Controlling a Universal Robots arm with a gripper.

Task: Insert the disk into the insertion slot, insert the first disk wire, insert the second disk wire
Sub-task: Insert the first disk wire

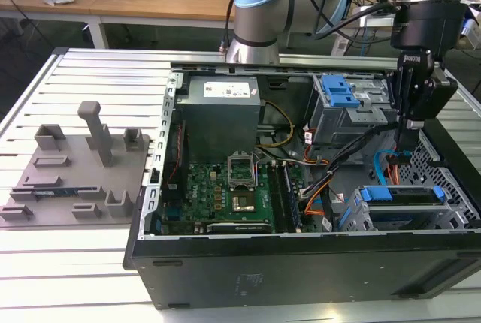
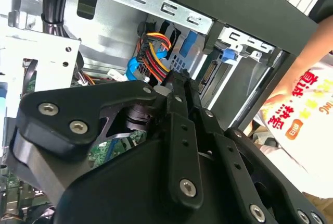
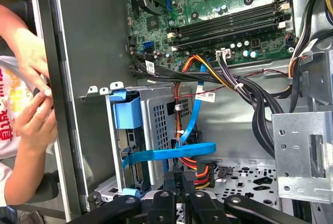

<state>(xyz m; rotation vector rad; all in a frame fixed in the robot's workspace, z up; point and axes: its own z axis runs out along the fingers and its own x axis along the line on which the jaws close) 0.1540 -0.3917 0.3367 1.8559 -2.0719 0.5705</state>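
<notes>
Inside the open computer case (image 1: 301, 263) on the counter (image 1: 90, 83), toward the exterior view's right, the tool (image 1: 408, 137) is hanging upright just beside the taller cage with the blue latch (image 1: 338, 94) and near the case's perforated end wall. The disk (image 1: 402, 195) is sitting in the insertion slot (image 1: 451, 216), with its blue caddy lying at the slot's open edge.

In the second wrist view the fingers (image 2: 179, 104) are lying drawn together, and whether they are pinching anything cannot be told. Their tips are pointing at a bundle of orange, red and yellow wires (image 3: 200, 169) and a blue flat cable (image 3: 171, 153), which are crossing the narrow open room beside the slot. A person's hands (image 3: 31, 62) are working outside the case wall.
</notes>
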